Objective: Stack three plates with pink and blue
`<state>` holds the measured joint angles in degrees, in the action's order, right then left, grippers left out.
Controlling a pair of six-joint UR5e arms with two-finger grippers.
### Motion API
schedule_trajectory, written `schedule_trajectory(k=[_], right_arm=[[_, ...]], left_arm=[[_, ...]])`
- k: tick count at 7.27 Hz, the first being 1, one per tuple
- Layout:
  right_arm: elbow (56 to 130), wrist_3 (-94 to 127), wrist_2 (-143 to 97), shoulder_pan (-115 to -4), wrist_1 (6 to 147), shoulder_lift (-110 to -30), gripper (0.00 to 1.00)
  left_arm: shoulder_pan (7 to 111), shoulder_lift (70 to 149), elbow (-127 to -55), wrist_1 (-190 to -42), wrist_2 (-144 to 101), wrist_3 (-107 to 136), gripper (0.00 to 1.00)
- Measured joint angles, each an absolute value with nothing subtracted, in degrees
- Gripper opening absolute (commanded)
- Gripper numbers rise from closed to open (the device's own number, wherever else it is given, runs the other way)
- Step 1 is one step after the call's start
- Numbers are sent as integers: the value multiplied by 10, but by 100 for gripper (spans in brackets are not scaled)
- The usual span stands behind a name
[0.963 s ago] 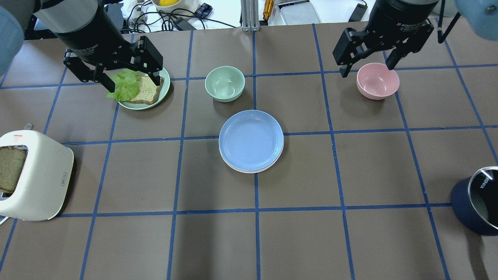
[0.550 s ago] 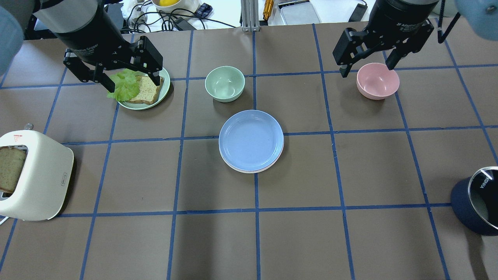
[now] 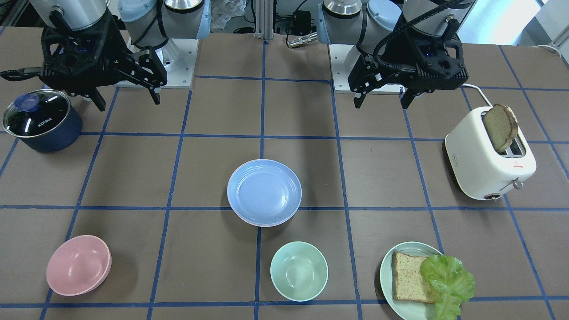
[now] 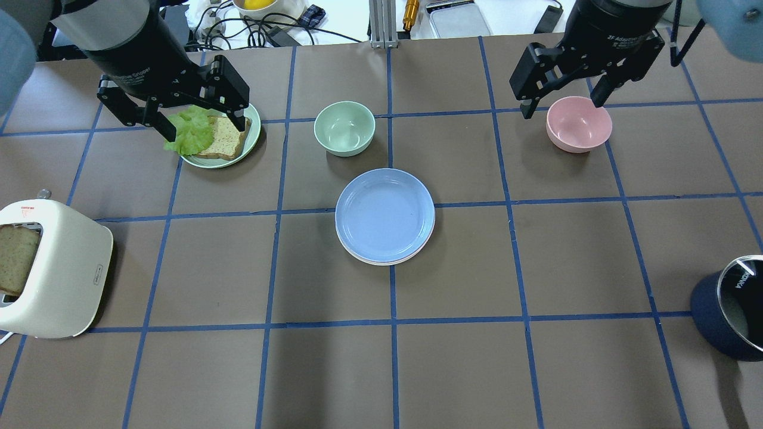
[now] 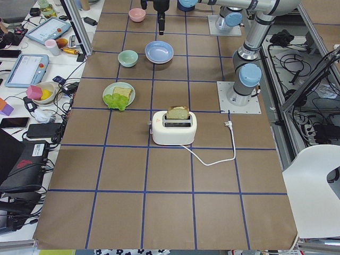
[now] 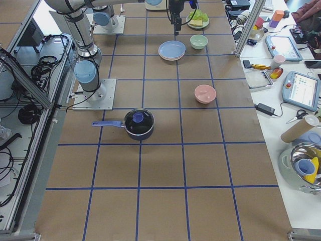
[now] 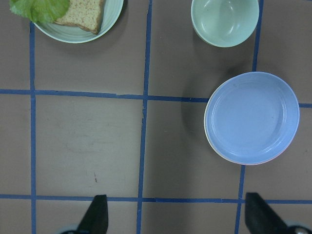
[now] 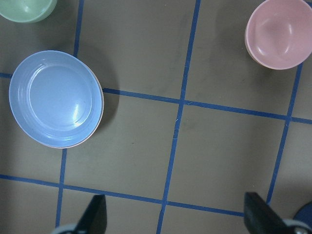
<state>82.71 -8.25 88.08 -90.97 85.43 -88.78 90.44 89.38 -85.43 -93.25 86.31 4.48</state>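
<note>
The blue plate (image 4: 384,214) lies on top of a stack at the table's middle, and also shows in the front view (image 3: 264,191) and both wrist views (image 7: 252,116) (image 8: 55,97). Only a thin pale rim (image 4: 381,261) of the plates beneath shows, so the pink and cream-white plates are mostly hidden. My left gripper (image 4: 199,122) is open and empty, raised at the back left, over the bread plate in this view. My right gripper (image 4: 562,106) is open and empty, raised at the back right near the pink bowl. Both are far from the stack.
A mint bowl (image 4: 344,128) stands just behind the stack. A pink bowl (image 4: 579,123) is at the back right. A pale green plate (image 4: 250,143) holds bread and lettuce at the back left. A toaster (image 4: 50,268) is at the left edge and a dark pot (image 4: 730,307) at the right edge.
</note>
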Motion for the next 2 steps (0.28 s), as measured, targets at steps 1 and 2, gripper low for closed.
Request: schedule_trajectory(k=[1,2], right_arm=[[827,-82,882,-910,855,-889,100],[826,-82,883,-910,855,-890,100]], left_arm=[[904,894,-854,-933,863,45,100],[904,894,-854,-933,863,45,100]])
